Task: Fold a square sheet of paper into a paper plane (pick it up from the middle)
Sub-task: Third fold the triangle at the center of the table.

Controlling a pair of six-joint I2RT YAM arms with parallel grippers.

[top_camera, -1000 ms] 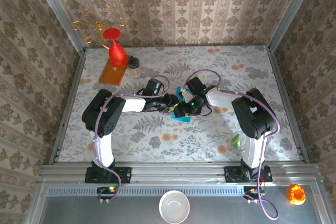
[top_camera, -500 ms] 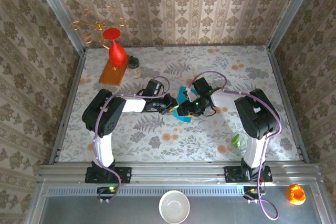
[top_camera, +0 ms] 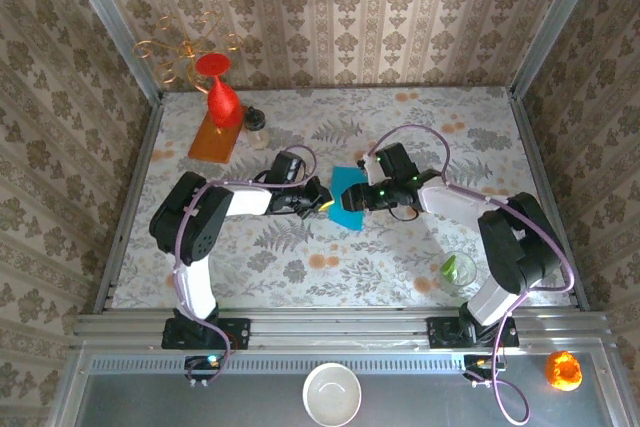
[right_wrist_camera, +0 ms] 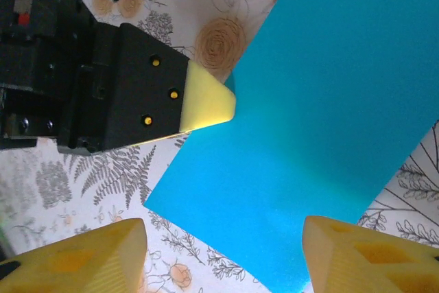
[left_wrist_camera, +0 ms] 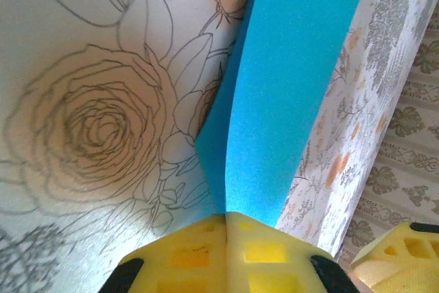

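The square sheet of paper [top_camera: 348,207] is teal-blue and lies mid-table. In the left wrist view its near edge [left_wrist_camera: 288,87] rises off the flowered cloth into my left gripper [left_wrist_camera: 226,219], whose yellow fingertips are pressed shut on it. From the top view the left gripper [top_camera: 326,204] sits at the sheet's left edge. My right gripper [right_wrist_camera: 226,259] hovers over the sheet [right_wrist_camera: 315,114] with its jaws wide apart and nothing gripped. The left gripper's yellow tip [right_wrist_camera: 209,101] shows at the sheet's edge there. The right gripper [top_camera: 356,197] is at the sheet's right side.
A red vase [top_camera: 222,97] stands on an orange board [top_camera: 213,137] at the back left, a small jar [top_camera: 256,122] beside it. A clear glass [top_camera: 457,270] sits near the right arm's base. A white bowl [top_camera: 332,394] and an orange object [top_camera: 563,370] lie below the table's front rail.
My left gripper has closed on the sheet's edge. The right arm has swung out to the right, drawing its gripper back from the left one.
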